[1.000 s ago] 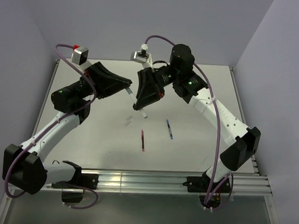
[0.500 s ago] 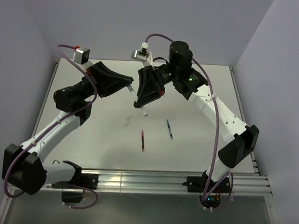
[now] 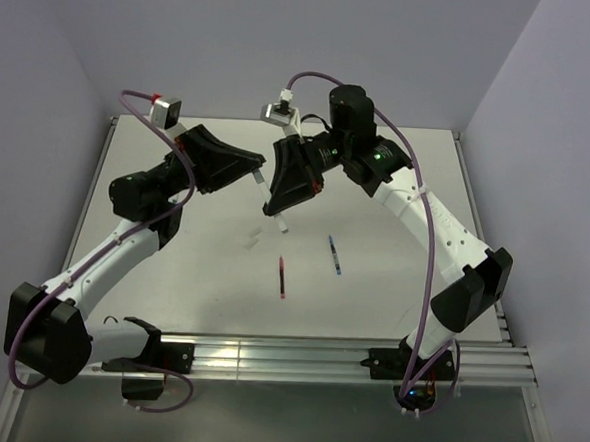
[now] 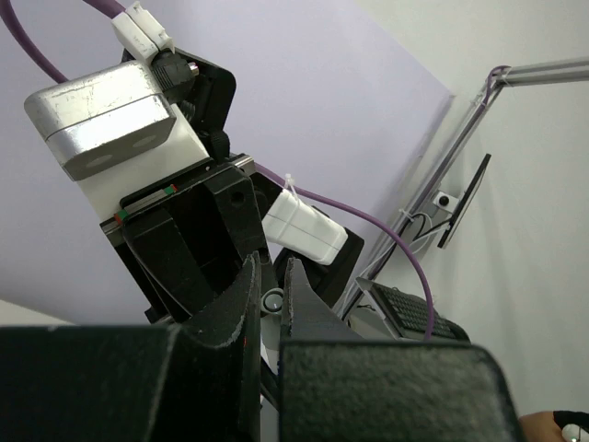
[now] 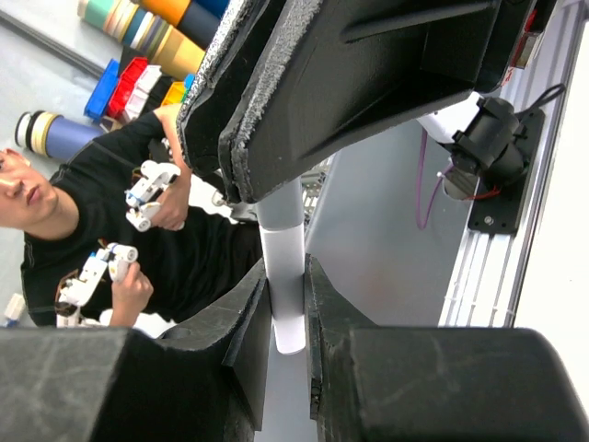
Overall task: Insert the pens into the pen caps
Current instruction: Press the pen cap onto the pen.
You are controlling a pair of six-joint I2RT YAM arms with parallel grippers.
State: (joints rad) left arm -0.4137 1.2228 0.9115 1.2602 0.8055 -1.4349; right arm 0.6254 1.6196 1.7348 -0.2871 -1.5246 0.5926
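Between the right claw's (image 5: 288, 276) narrow jaws: a white pen (image 5: 289, 322), gripped across its middle. Facing it, the left claw (image 4: 270, 276) is pinched tight on a small white cap (image 3: 257, 179). Below both claws, a red pen (image 3: 283, 277) and a dark blue pen (image 3: 334, 254) lie apart on the bench (image 3: 172, 274).

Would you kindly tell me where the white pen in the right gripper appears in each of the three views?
Top external: the white pen pokes out below the right gripper, near the picture's centre.
Right wrist: upright at centre, clamped between the fingers.
Left wrist: not visible in it.
Shared landmark: the black right gripper, seen in all three views.
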